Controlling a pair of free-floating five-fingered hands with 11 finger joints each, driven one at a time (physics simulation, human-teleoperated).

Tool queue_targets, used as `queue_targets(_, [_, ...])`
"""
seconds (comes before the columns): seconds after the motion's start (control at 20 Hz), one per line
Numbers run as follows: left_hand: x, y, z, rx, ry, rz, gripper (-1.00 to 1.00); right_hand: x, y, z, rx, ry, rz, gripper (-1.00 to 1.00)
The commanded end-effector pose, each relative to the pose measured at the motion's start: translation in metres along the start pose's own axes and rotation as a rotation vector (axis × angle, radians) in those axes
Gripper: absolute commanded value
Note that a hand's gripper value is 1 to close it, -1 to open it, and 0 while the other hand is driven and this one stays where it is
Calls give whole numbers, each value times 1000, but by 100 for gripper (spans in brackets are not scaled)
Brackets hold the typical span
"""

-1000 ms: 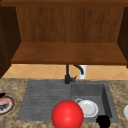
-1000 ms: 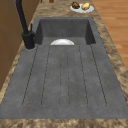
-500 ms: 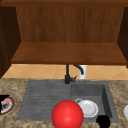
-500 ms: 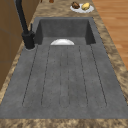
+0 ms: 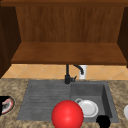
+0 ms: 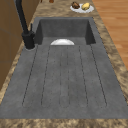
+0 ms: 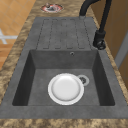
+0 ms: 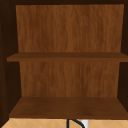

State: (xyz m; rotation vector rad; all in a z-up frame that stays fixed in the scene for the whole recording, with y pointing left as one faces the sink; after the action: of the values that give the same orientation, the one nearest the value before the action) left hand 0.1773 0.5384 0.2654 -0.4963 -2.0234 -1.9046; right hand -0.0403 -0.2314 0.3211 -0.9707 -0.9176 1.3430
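A white plate (image 5: 89, 108) lies on the floor of the sink basin (image 7: 37, 82), next to the drain (image 7: 82, 80); it also shows from the right side as the plate (image 7: 65, 88) and from the left as the plate (image 6: 62, 42). A red ball (image 5: 67, 115) hangs in front of the sink, nearer the camera. A black rounded shape, which I take for my right hand (image 5: 103, 121), sits low at the basin's front right corner, right of the ball.
The black tap (image 5: 67, 75) stands behind the sink. A red-rimmed plate (image 5: 7, 105) with something dark on it is on the left counter. A plate with food (image 6: 81, 6) is on the right counter. An open wooden cabinet (image 8: 67, 107) hangs above.
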Motion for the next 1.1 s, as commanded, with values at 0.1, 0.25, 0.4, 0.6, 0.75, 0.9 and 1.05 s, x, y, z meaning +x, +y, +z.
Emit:
queue_targets(0.1, [-2,-4,0,50,103,55,-100,0,0,0,0,0,0,0])
queue_targets(0.25, [-2,-4,1,47,109,67,-100,0,0,0,0,0,0,0])
queue_targets(0.4, [-2,-4,3,44,111,85,-100,0,0,0,0,0,0,0])
queue_targets(0.6, [-7,-1,3,8,72,64,-100,0,0,0,0,0,0,0])
queue_targets(0.75, [-4,-3,3,-11,23,41,-100,0,0,0,0,0,0,0])
queue_targets(0.9, [-8,1,-1,4,51,69,-100,0,0,0,0,0,0,0])
queue_targets(1.05, [-11,11,-3,22,87,78,-100,0,0,0,0,0,0,0])
